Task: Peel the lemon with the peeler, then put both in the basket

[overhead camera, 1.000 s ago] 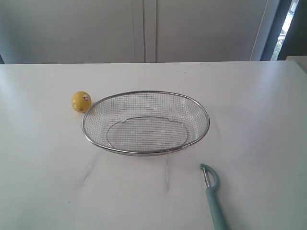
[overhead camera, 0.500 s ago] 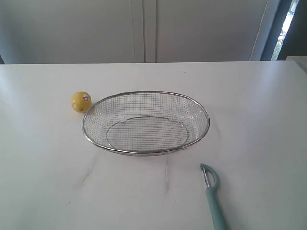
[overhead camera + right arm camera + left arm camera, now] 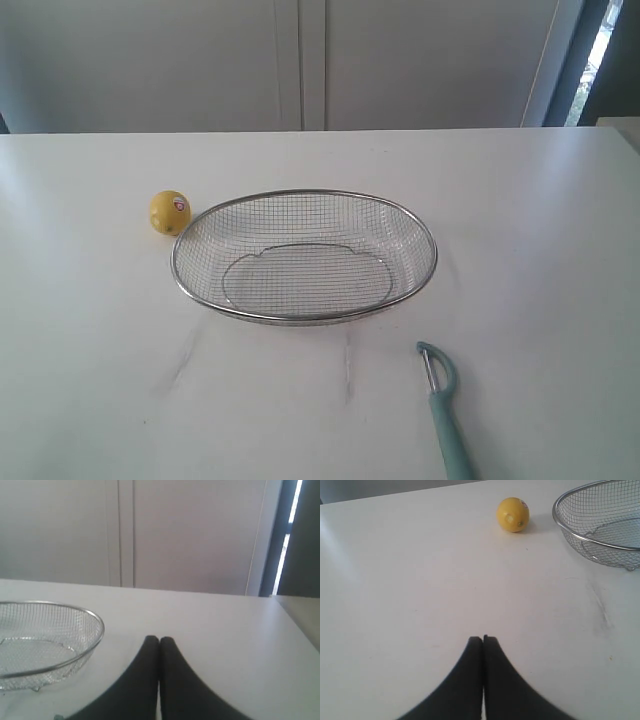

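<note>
My left gripper (image 3: 483, 639) is shut tight. Its two black fingers touch each other and there is nothing between them. It hangs over the white table (image 3: 410, 580). Well ahead of it sits the lemon (image 3: 512, 514), small, round and yellow, with a little sticker on it. The lemon rests on the table just beside the left end of the basket (image 3: 600, 515). I cannot tell if they touch.

My right gripper (image 3: 159, 640) is shut tight too and holds nothing. The wire basket is near it and has nothing in it.

The peeler (image 3: 443, 408) lies flat on the table, to the front and right of the basket and apart from it. Its metal head points toward the basket.
</note>
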`<act>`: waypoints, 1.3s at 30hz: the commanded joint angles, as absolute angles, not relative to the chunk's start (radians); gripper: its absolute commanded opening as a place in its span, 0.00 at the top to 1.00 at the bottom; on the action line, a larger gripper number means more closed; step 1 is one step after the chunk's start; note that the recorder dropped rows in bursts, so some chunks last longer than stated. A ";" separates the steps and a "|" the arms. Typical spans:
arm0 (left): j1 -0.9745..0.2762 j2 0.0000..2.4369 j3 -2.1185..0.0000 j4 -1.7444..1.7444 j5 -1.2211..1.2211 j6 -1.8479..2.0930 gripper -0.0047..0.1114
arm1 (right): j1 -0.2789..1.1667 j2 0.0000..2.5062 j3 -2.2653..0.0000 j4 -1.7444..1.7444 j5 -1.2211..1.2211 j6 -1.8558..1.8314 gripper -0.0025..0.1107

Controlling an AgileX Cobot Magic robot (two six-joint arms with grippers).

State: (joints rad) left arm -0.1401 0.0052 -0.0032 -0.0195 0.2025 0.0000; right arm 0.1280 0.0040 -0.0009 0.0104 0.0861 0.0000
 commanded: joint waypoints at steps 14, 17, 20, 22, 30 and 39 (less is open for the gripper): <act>-0.142 0.000 0.000 -0.022 0.202 0.000 0.96 | 0.130 0.000 0.000 0.000 -0.110 0.034 0.98; -0.142 0.000 0.000 -0.022 0.202 0.000 0.96 | 0.130 0.000 0.000 0.000 -0.138 0.034 0.98; -0.142 0.000 0.000 -0.022 0.202 0.000 0.96 | 0.130 0.000 0.000 0.000 -0.138 0.034 0.98; -0.142 0.000 0.000 -0.022 0.202 0.000 0.96 | 0.130 0.000 0.000 0.000 -0.138 0.034 0.98; -0.142 0.000 0.000 -0.022 0.202 0.000 0.96 | 0.130 0.000 0.000 0.000 -0.321 0.034 0.98; -0.142 0.000 0.000 -0.022 0.202 0.000 0.96 | 0.130 0.026 -0.086 0.008 -0.331 -0.025 0.98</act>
